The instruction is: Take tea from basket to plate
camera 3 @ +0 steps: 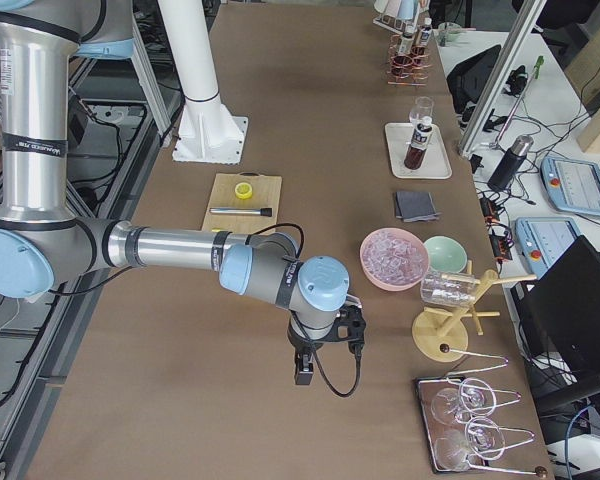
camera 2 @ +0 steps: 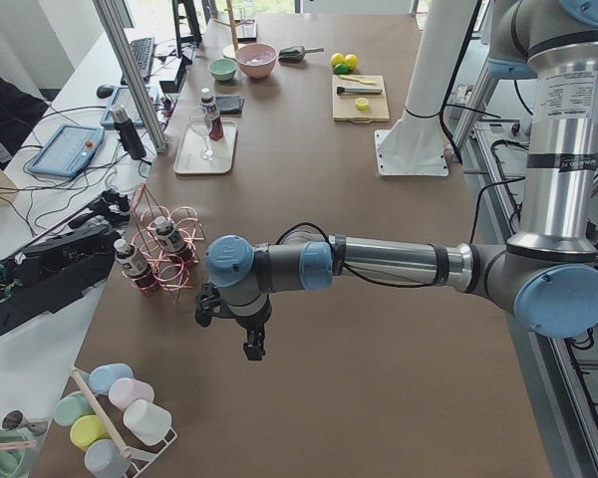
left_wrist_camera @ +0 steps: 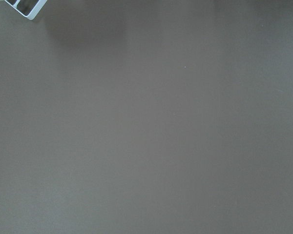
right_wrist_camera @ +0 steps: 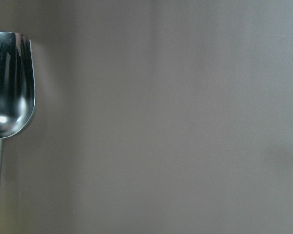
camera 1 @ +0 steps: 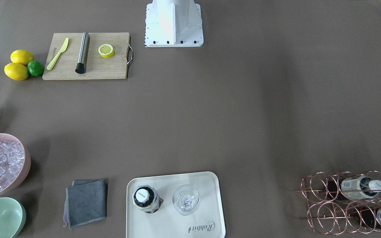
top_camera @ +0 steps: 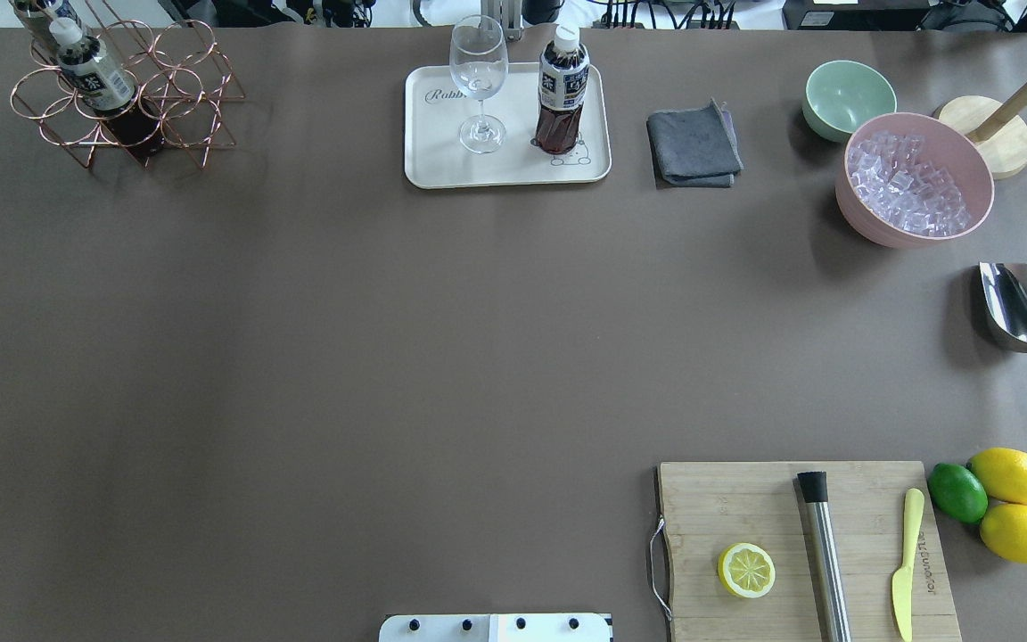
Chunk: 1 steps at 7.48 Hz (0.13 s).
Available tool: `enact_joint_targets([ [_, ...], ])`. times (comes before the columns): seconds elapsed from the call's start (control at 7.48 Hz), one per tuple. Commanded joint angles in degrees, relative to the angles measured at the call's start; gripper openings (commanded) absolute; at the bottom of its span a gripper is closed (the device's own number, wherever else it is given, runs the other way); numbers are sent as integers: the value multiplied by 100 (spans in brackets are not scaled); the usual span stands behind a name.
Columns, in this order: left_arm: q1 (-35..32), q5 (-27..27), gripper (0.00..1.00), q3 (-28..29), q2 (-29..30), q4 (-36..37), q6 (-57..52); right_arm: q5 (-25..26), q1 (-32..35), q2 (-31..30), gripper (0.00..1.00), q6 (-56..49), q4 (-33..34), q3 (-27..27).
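The tea (top_camera: 562, 89) stands upright on the plate (top_camera: 442, 169) beside a glass (top_camera: 479, 85); the task looks done.
Two like bottles (top_camera: 90, 71) lie in the basket (top_camera: 184, 89). The left gripper (camera 2: 251, 344) and right gripper (camera 3: 304, 370) hang well away; their opening cannot be told.

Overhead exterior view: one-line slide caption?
Tea bottle upright beside wine glass on plate; two more bottles in the basket.

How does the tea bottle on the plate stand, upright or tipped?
Upright. The tea bottle stands on its base on the plate, cap up, beside the wine glass.
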State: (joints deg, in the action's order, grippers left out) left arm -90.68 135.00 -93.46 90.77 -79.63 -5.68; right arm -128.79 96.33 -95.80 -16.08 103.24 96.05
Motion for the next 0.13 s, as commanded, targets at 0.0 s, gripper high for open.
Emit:
enact_joint_targets([
  [0.0, -2, 0, 98, 29, 2, 0, -4, 3, 0, 0, 100, 0, 3, 2],
])
